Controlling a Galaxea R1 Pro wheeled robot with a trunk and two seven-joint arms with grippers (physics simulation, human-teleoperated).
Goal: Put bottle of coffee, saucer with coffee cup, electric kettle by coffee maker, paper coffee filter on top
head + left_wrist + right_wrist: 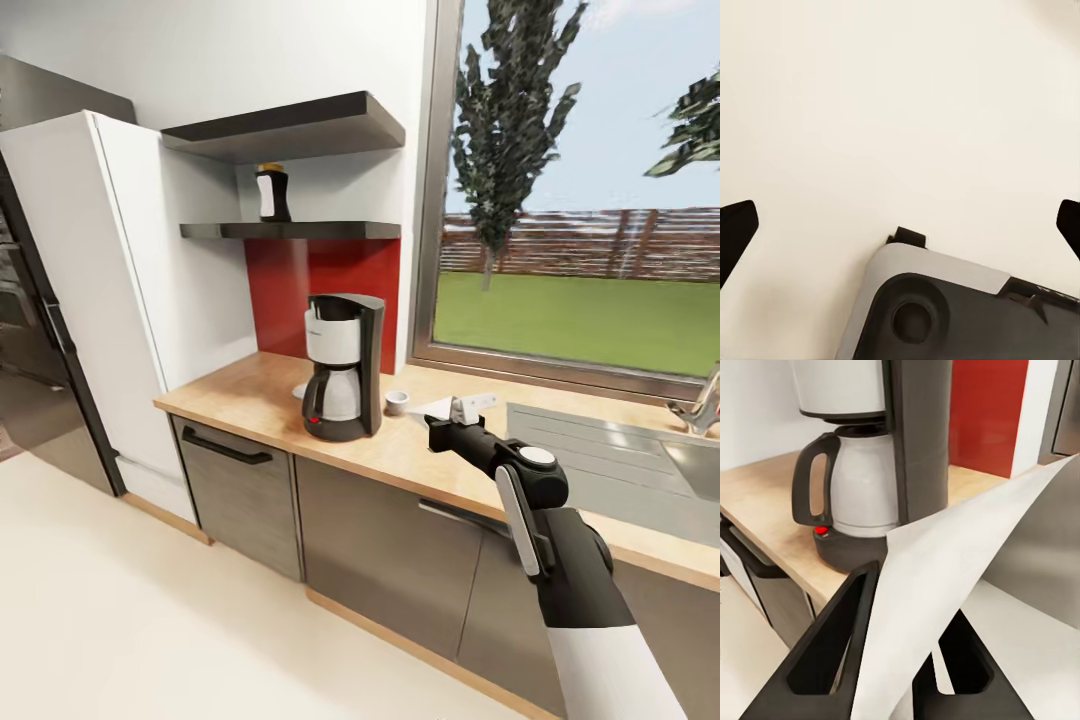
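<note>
The black and white coffee maker (341,370) (870,457) stands on the wooden countertop (250,395). On the lower wall shelf sits the bottle of coffee (272,193). Just right of the machine is a small white cup (398,402), and a pale flat thing that may be the saucer (300,390) peeks out behind the machine's left side. My right gripper (462,410) (904,660) hovers over the counter to the right of the coffee maker, shut on a white paper coffee filter (438,405) (945,577). My left gripper (900,225) is open over the cream floor. The kettle is out of view.
A steel sink (700,462) with a faucet (705,400) lies at the counter's right end under the window. A tall white cabinet (110,300) stands left of the counter, beside a dishwasher front (240,490). The robot's base (945,307) shows in the left wrist view.
</note>
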